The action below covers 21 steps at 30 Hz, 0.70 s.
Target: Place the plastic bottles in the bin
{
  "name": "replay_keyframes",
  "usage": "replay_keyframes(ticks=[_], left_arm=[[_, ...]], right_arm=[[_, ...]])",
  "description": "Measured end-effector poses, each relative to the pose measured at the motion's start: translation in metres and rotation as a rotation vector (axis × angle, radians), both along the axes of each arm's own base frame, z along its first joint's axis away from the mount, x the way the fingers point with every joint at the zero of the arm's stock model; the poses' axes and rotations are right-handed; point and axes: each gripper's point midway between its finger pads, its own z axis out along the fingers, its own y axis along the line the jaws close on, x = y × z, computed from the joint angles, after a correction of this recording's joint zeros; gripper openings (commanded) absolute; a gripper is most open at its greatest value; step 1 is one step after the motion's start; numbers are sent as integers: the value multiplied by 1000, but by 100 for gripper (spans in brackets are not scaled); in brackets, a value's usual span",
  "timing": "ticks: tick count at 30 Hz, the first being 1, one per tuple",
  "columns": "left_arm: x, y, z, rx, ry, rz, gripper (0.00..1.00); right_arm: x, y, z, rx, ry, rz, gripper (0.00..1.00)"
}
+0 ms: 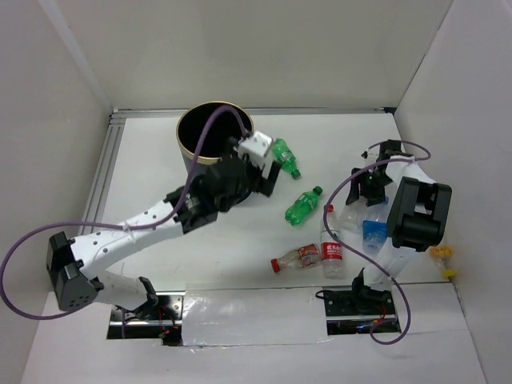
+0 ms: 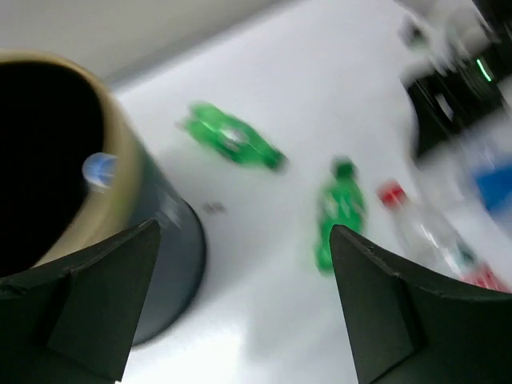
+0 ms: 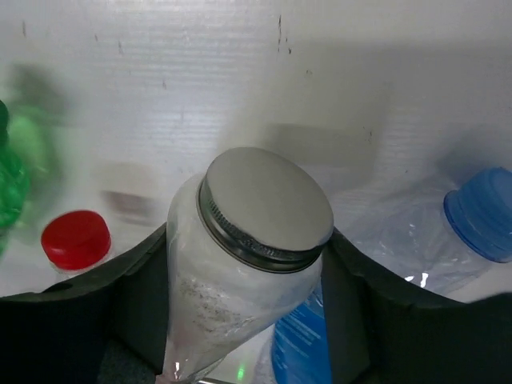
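Labels: we are finding print on red-white bottles [image 1: 332, 256] illegible.
Bin [image 1: 190, 160]: navy, gold-rimmed.
Left gripper [image 2: 244, 240]: gaping wide.
Right gripper [image 3: 244, 264]: clamping silver-capped bottle [image 3: 264, 208].

The left arm [image 1: 144, 224] stretches diagonally from its near-left base, and the left gripper [image 2: 240, 304] has its jaws spread wide with nothing between them. The right arm [image 1: 416, 212] is folded up on the right. The right gripper [image 3: 248, 276] has its jaws pressed on both sides of a silver-capped clear bottle [image 3: 264, 204].
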Motion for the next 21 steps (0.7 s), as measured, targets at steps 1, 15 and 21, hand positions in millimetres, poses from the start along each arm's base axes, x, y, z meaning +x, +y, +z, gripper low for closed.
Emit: replay_keyframes(ticks=[1,15,21], left_arm=[[-21,-11,-12,12,12,-64,100],[-164,-23,-207,192,287,-505,97],[-177,-49,-211,181,268,-568,96]], right_arm=[[2,0,0,5,-2,2,32],[146,96,294,165,-838,615,0],[119,264,394,408,-1214,1017,0]])
